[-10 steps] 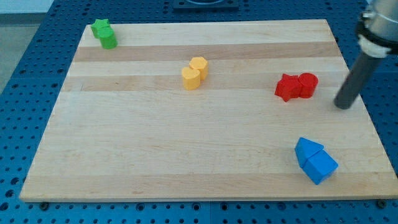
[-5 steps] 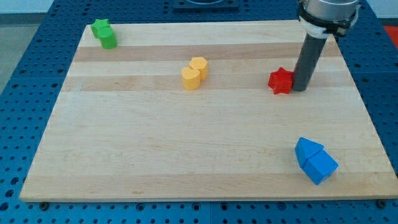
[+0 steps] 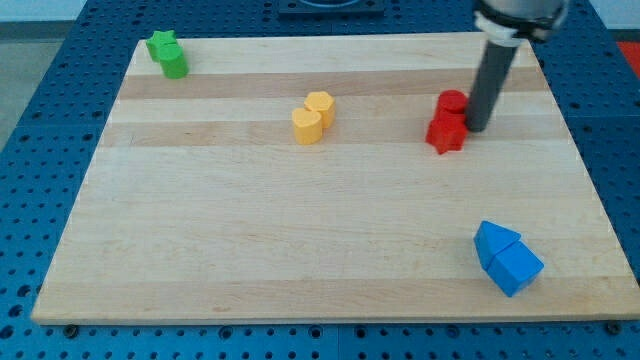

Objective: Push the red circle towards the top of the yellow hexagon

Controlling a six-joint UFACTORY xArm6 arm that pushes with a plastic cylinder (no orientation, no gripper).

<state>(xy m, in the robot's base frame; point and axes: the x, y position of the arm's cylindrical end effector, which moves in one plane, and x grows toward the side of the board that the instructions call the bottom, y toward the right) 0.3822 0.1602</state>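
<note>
The red circle [image 3: 451, 101] lies at the view's right, just above and touching a red star-shaped block [image 3: 445, 132]. My tip [image 3: 476, 127] rests against the right side of the two red blocks, the rod rising toward the view's top. The yellow hexagon [image 3: 320, 104] sits near the board's middle top, touching a second yellow block [image 3: 307, 126] at its lower left. The red circle is well to the right of the yellow pair, at about the hexagon's height.
Two green blocks [image 3: 168, 54] sit at the wooden board's top left corner. Two blue blocks [image 3: 507, 257] sit near the bottom right. The board's right edge [image 3: 575, 150] lies close to the rod.
My tip swept left from the board's right edge into the red blocks. The red circle moved left and up, now above the red star, which shifted slightly left.
</note>
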